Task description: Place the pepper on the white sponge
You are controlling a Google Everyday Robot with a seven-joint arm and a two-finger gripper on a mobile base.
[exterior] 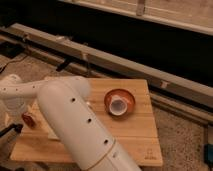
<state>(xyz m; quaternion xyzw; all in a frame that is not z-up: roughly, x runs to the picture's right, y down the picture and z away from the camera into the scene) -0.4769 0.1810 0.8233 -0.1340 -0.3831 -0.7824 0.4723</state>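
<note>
The small dark-red pepper is at the left end of the wooden table. My gripper is at the table's left edge, right at the pepper, below the white wrist. I cannot tell whether it holds the pepper. The white sponge is hidden behind my thick white arm, which crosses the left half of the table.
A round orange-red bowl with a white cup inside it sits at the table's middle back. A long grey rail runs behind the table. The floor lies to the right and in front.
</note>
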